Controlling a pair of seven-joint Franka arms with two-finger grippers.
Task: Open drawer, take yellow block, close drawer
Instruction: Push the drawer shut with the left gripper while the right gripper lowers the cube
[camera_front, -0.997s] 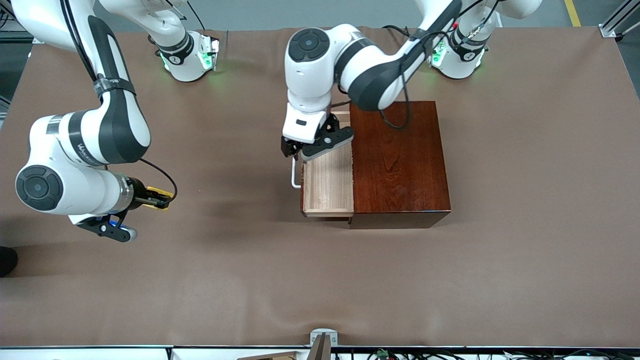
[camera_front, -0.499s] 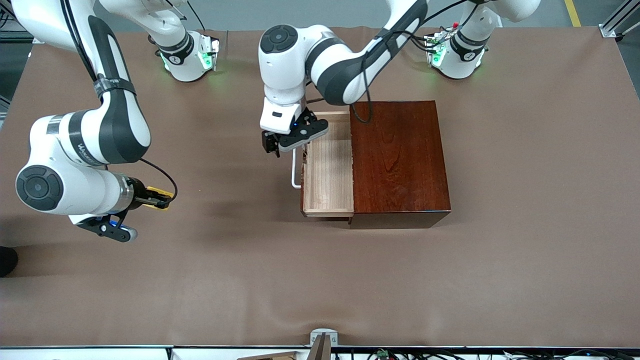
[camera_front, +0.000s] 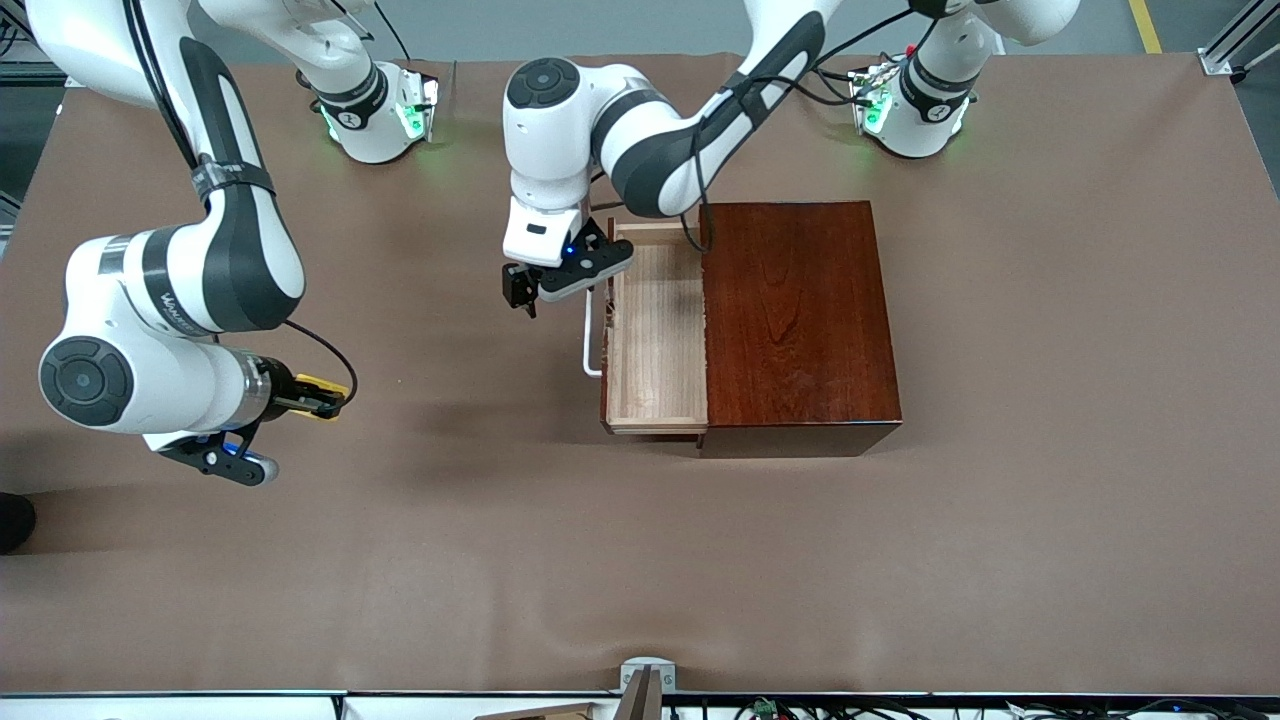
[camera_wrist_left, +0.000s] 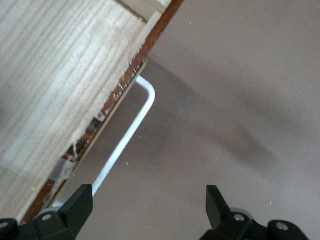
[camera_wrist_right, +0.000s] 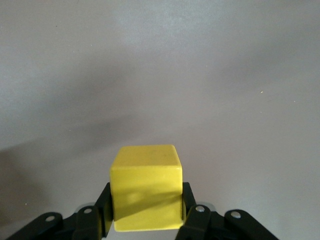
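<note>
The drawer stands pulled out of the dark reddish-brown box toward the right arm's end, and nothing shows in its pale wooden inside. Its white bar handle sticks out from the drawer front. My left gripper hangs open over the cloth just outside the handle; the left wrist view shows the handle and the drawer's inside ahead of the open gripper. My right gripper is shut on the yellow block above the table near the right arm's end. The right wrist view shows the yellow block pinched between both pads.
Brown cloth covers the whole table. Both arm bases stand along the edge farthest from the front camera. A small metal bracket sits at the middle of the nearest edge.
My left gripper has moved from over the drawer out past the handle toward the right arm's end, still open. The right gripper with the yellow block has barely shifted.
</note>
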